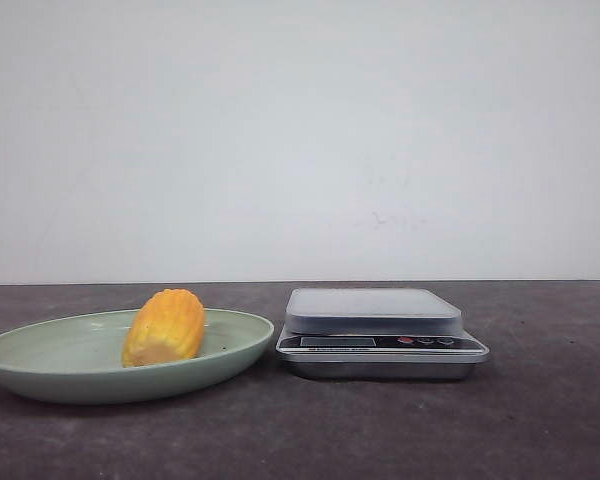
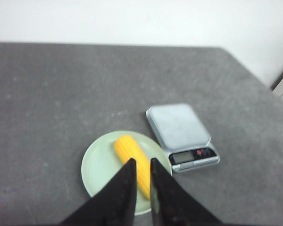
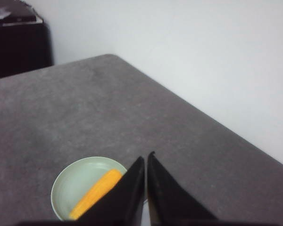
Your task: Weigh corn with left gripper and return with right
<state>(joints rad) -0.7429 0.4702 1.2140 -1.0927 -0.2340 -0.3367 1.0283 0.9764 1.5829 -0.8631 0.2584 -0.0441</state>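
The corn (image 1: 165, 325) is a short yellow-orange cob lying in a pale green plate (image 1: 40, 365) on the left of the table, pale cut end toward me. A silver kitchen scale (image 1: 375, 310) with an empty platform stands just right of the plate. Neither gripper shows in the front view. In the left wrist view, my left gripper (image 2: 142, 161) hangs high above the corn (image 2: 129, 149) and plate (image 2: 99, 165), jaws a narrow gap apart and empty, with the scale (image 2: 179, 125) beside them. My right gripper (image 3: 145, 157) is shut and empty, high above the corn (image 3: 98, 190) and plate (image 3: 73, 181).
The table is a dark grey surface in front of a white wall. The right wrist view shows the table's far edge and rounded corner (image 3: 108, 55), with dark furniture (image 3: 19, 42) beyond it.
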